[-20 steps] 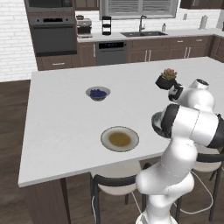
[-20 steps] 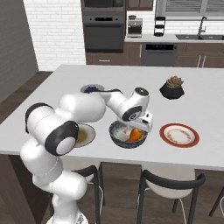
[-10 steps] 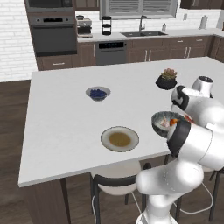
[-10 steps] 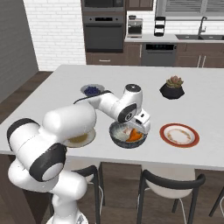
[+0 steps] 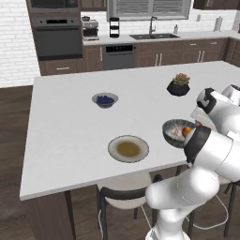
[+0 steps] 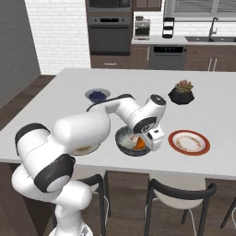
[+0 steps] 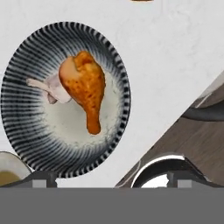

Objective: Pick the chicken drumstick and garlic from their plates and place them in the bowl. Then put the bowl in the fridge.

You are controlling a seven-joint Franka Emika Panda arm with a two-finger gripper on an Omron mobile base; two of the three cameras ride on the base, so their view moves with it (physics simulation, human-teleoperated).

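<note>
A: Where are the chicken drumstick (image 7: 85,87) and garlic (image 7: 53,87) sitting?

B: Touching, inside the bowl (image 7: 26,52), off to one side of the claw (image 6: 153,138); drumstick's bone end is pointing clawward. Claw's grip: open, empty.

The chicken drumstick (image 7: 85,85) and garlic (image 7: 51,87) lie touching in the bowl (image 7: 26,57), between the two plates (image 6: 189,142).

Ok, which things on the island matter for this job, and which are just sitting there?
Job: bowl holding the chicken drumstick and garlic; beige plate and red-rimmed plate, both emptied.
Lying about: blueberry bowl; potted plant; chairs.
</note>
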